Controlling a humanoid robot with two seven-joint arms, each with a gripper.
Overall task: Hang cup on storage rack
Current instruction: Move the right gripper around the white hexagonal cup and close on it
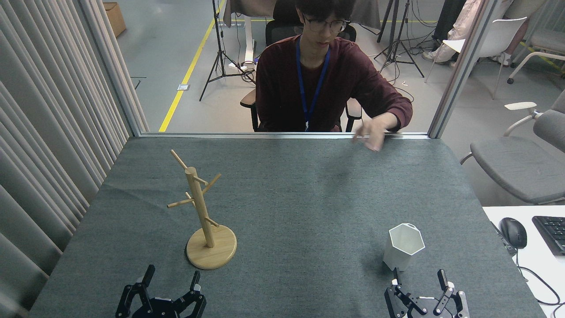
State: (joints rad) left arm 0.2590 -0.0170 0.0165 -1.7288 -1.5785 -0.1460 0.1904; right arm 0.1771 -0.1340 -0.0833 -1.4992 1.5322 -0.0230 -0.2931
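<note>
A white hexagonal faceted cup (403, 246), narrowing toward its base and carrying a small tab on its far rim, stands upright with its mouth up on the right near part of the grey felt-covered table (309, 198). Well apart from it, on the left, stands the light wooden storage rack (204, 216), a round upright post with thin angled pegs on a round disc base, all pegs bare. The left hand (171, 277) sits at the near edge just in front of the rack's base, its black fingers spread apart and holding nothing. The right hand (419, 277) sits just in front of the cup, fingers likewise apart and empty, its left fingertip close to the cup's base. Across the table a person in a dark red top sits with one hand (370, 134) raised over the far edge.
</note>
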